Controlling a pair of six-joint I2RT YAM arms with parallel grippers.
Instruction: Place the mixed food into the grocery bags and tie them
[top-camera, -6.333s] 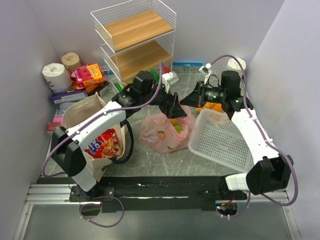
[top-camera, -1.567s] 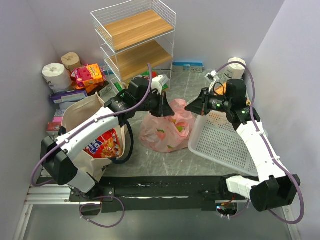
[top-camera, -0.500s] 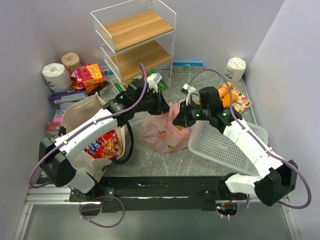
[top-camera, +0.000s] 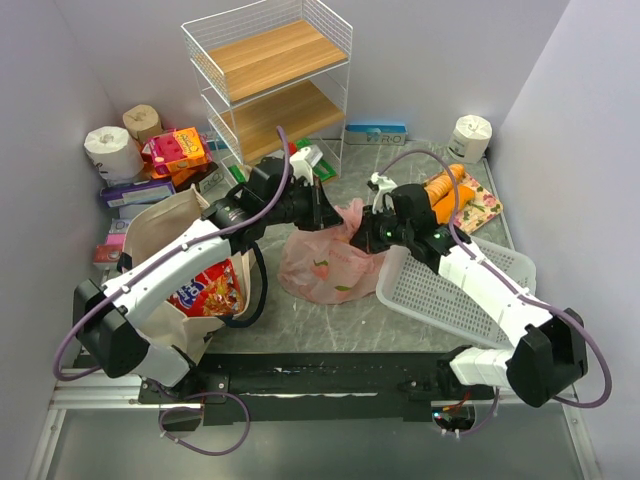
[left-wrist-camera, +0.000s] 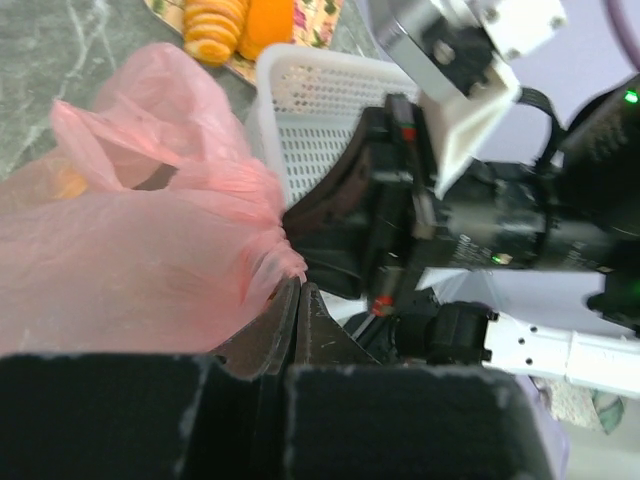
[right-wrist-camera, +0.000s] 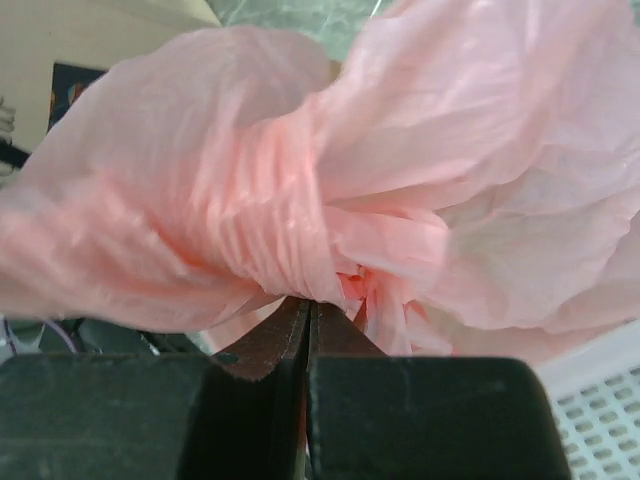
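Where grippers (left-wrist-camera: 297, 290) (right-wrist-camera: 308, 305) meet, arms (top-camera: 190, 250) (top-camera: 482, 282) outstretched, bag (top-camera: 325, 268) pinched

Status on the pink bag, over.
Left gripper shut on pink bag, bunched top. Right gripper shut on it too. White basket beside bag, under right arm.

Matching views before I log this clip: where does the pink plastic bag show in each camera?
Top external: pink plastic bag at mid-frame.
Left wrist: left half, bunched toward the centre.
Right wrist: fills most of the frame.
Shared landmark: white perforated basket: right of the bag from above, top centre in left wrist, bottom-right corner in right wrist.
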